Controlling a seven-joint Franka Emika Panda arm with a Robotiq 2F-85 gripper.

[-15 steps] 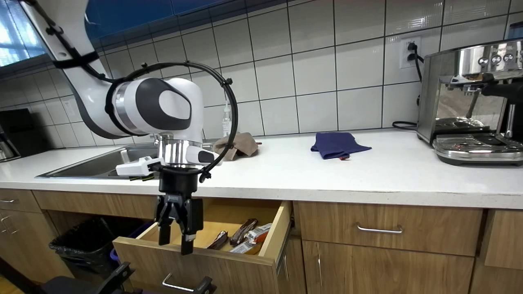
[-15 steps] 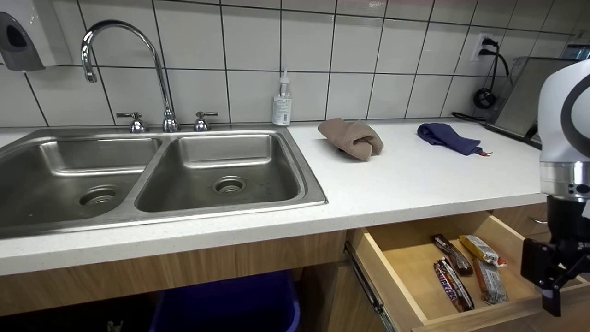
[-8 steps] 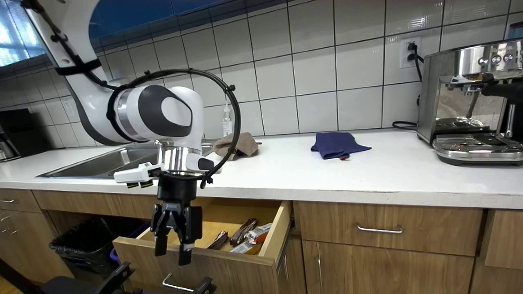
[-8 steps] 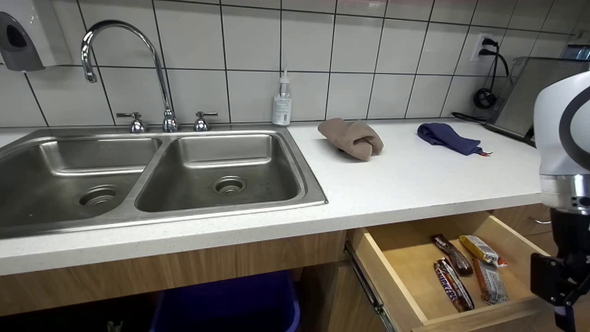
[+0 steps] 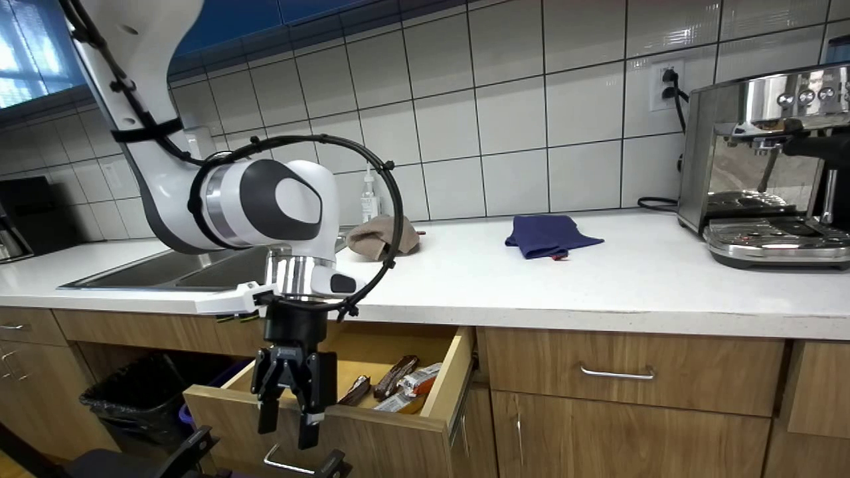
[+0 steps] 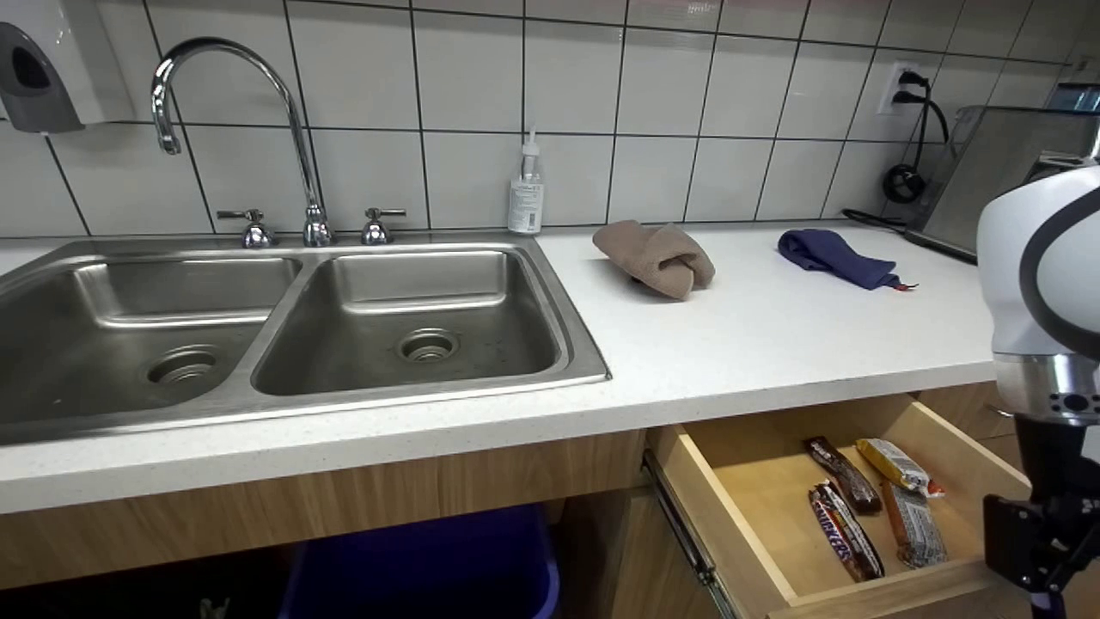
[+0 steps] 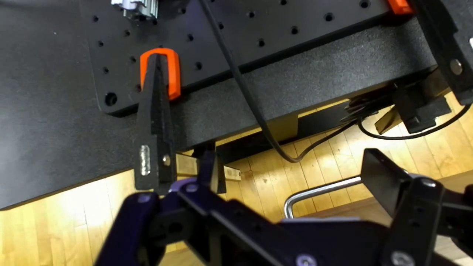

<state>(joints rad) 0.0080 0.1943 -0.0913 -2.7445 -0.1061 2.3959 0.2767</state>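
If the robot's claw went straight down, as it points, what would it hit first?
Probably the drawer handle, seen below the open claw; depth is unclear, so it might pass between the fingers.

On the white counter (image 5: 465, 275), an espresso machine (image 5: 764, 169) is standing, a navy cloth (image 5: 550, 235) and a brown cloth (image 6: 660, 258) are lying apart, and a pump bottle (image 6: 526, 202) is standing by the sink (image 6: 581, 359).

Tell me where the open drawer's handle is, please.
In an exterior view, the handle sits low, left of centre, on the front of the drawer, below the end effector.
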